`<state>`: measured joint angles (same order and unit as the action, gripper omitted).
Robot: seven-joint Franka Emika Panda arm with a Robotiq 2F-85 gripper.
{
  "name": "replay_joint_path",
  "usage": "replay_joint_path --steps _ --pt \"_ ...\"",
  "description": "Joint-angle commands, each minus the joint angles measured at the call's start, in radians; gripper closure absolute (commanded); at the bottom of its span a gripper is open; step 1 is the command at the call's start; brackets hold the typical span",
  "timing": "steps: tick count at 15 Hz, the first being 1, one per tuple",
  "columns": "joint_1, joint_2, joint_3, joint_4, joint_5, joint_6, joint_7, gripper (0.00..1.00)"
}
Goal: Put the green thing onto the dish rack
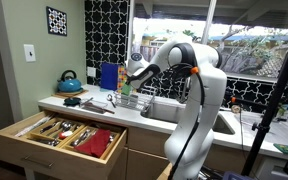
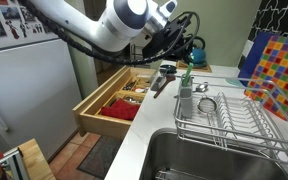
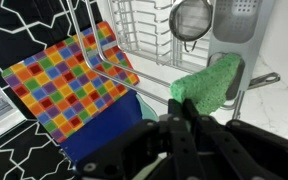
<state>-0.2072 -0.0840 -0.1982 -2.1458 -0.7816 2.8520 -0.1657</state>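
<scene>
I'm hovering the gripper [image 3: 179,116] at bottom centre with the green thing [image 3: 210,82] in its grip, the dish rack [image 3: 134,35] sitting top centre; the fingers are closed on the green thing

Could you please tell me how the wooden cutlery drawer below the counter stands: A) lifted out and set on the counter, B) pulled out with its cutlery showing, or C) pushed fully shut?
B: in both exterior views the cutlery drawer stands pulled far out, its compartments of cutlery open to view.
</scene>
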Motion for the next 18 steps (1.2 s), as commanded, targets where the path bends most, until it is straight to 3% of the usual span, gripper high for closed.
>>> replay_joint_path --steps 1,9,18 --pt "-0.016 0.031 0.003 0.029 -0.095 0.016 0.078 0.95" --pt "-0.001 0.055 0.012 0.027 -0.185 -0.011 0.091 0.95" --pt "0.001 0.064 0.038 0.019 -0.369 -0.097 0.333 0.95"
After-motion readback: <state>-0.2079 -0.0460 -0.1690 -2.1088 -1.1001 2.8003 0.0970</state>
